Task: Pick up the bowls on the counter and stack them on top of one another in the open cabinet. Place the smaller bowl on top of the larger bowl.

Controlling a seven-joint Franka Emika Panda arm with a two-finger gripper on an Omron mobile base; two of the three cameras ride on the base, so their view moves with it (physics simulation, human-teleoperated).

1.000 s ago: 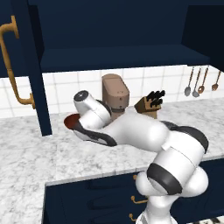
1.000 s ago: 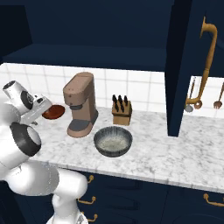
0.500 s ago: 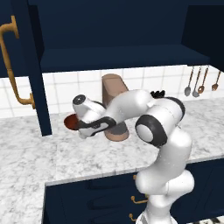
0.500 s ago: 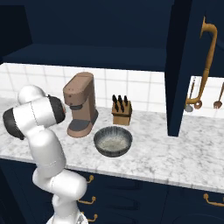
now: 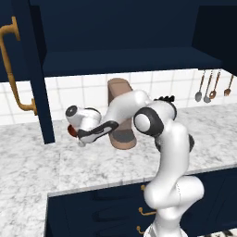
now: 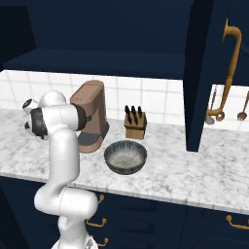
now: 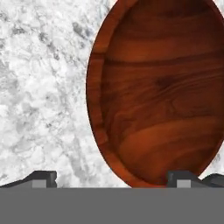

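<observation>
Your gripper point(image 7: 111, 177) hangs wide open, holding nothing, close above the smaller bowl point(image 7: 159, 89) on the counter point(image 7: 43, 87). The larger bowl point(image 6: 126, 156) sits just beside the brown coffee machine point(image 6: 91, 116).

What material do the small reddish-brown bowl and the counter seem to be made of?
The smaller bowl looks like polished wood: dark grain lines run across its glossy red-brown inside. The counter looks like marble, white with grey veins; since the scene is rendered, both remain guesses.
</observation>
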